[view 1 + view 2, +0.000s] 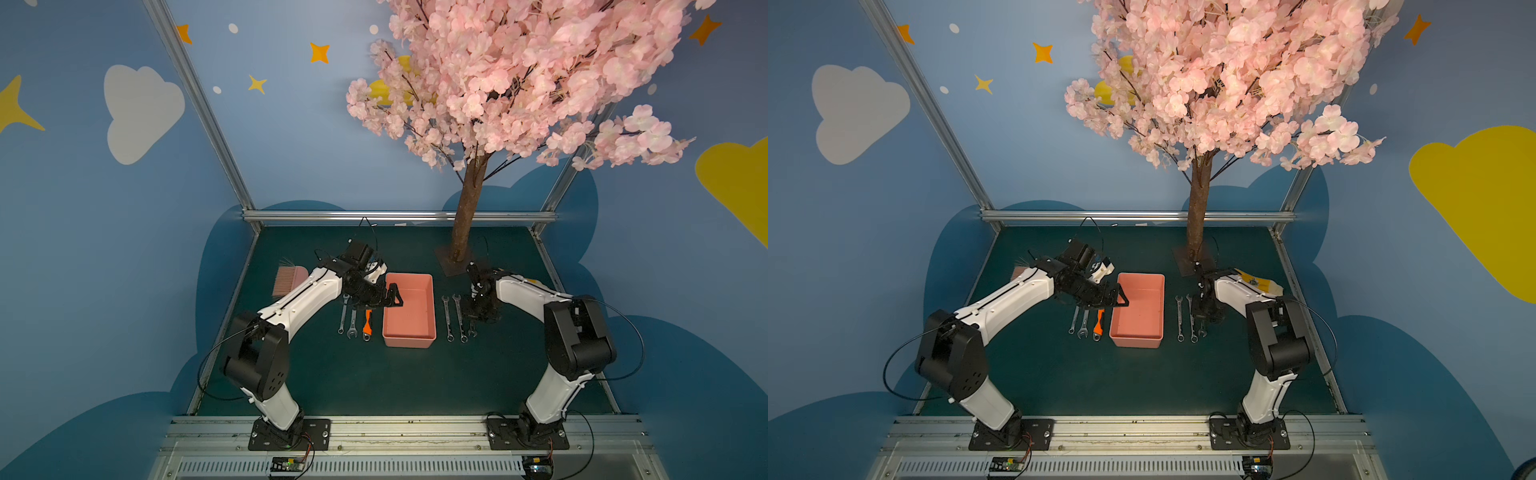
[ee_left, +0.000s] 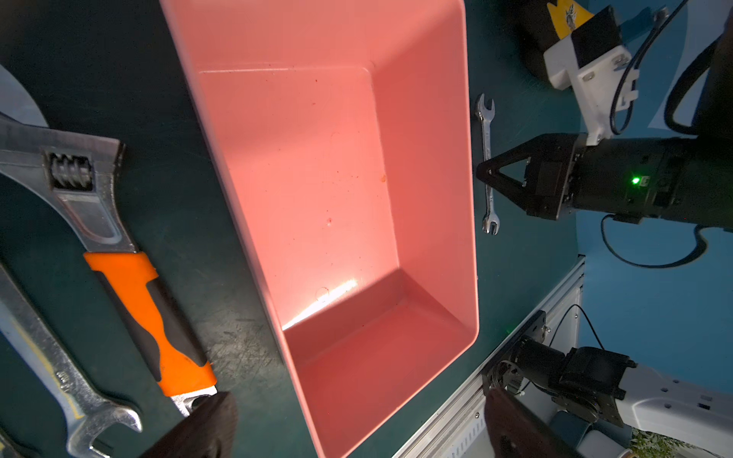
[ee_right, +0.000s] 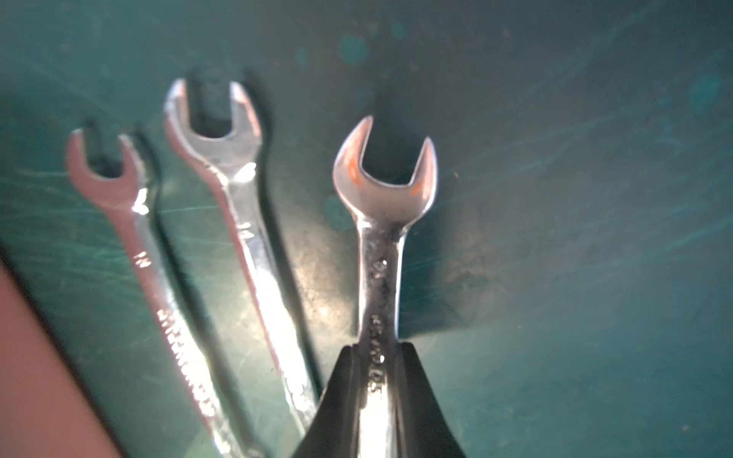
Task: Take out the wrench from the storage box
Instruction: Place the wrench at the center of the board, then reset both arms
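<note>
Because the storage box (image 1: 409,340) is bare inside, the job looks almost done. The box sits in the middle of the green mat (image 1: 374,382), with tools lined up along both long sides. On its right side, the right gripper (image 3: 379,349) is pinched tight on the thin handle of the wrench (image 3: 380,253). It holds the wrench low by the mat, just beside two other wrenches (image 3: 254,253). I think it is held there to make a tidy row. Both wrist views show this pinch; in both top views it is hidden. A little farther back, the left gripper (image 1: 395,296) hangs over the box's left rim. It is spread wide and holds nothing, maybe waiting. Its wrist view shows the clean box floor and the orange-handled wrench (image 2: 146,313) up close. Farthest back are a pink brush (image 1: 289,281) and the tree (image 1: 467,216).
</note>
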Controlling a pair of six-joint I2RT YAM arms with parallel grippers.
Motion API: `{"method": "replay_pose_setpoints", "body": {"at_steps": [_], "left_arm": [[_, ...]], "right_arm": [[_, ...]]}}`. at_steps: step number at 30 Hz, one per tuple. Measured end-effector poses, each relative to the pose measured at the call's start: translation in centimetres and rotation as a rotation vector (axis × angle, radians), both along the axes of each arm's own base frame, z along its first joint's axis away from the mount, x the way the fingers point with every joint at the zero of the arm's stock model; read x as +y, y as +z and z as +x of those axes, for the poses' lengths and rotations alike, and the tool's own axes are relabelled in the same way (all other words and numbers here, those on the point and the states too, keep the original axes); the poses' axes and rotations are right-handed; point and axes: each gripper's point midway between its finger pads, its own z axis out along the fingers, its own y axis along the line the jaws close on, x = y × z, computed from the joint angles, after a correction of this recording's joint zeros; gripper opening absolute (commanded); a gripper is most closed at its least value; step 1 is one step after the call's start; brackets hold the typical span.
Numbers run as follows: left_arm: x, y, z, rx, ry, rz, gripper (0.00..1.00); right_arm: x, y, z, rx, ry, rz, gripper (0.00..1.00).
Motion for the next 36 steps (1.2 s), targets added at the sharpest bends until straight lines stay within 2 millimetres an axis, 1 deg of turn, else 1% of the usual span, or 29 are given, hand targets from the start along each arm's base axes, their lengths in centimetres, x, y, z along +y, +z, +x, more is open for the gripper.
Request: {"method": "replay_pose_setpoints", "body": {"at_steps": [3, 8, 18, 20, 25, 28, 30, 32, 34, 36], "left_arm": [[0.0, -0.3, 0.0, 0.006, 0.001, 0.005, 1.0], [0.1, -0.4, 0.1, 0.007, 0.004, 0.011, 1.0], [0.3, -0.5, 0.2, 0.004, 0.011, 0.025, 1.0], [0.3, -0.5, 0.2, 0.004, 0.012, 0.027, 1.0], [0.5, -0.6, 0.1, 0.007, 0.015, 0.035, 1.0], [0.6, -0.7, 0.1, 0.01, 0.016, 0.041, 1.0], [0.7, -0.7, 0.0, 0.011, 0.017, 0.047, 1.0], [0.9, -0.8, 0.1, 0.012, 0.02, 0.056, 1.0], [1.4, -0.6, 0.2, 0.009, 0.03, 0.065, 1.0], [2.2, -0.2, 0.7, -0.007, 0.049, 0.07, 1.0]], "right_arm": [[0.3, 0.3, 0.6, -0.011, 0.09, 0.001, 0.0], [0.2, -0.9, 0.5, 0.02, 0.179, -0.024, 0.0], [-0.5, -1.2, 0.6, 0.043, 0.174, -0.045, 0.0], [-0.6, -1.2, 0.6, 0.047, 0.168, -0.047, 0.05], [-0.7, -1.2, 0.6, 0.052, 0.15, -0.051, 0.22], [-0.8, -1.2, 0.4, 0.061, 0.144, -0.052, 0.29], [-0.8, -1.1, 0.3, 0.068, 0.141, -0.054, 0.32], [-0.9, -0.7, 0.1, 0.074, 0.138, -0.056, 0.34], [-1.0, 0.2, 0.1, 0.067, 0.134, -0.059, 0.34], [-1.1, 1.7, 0.4, 0.031, 0.132, -0.062, 0.34]]}}
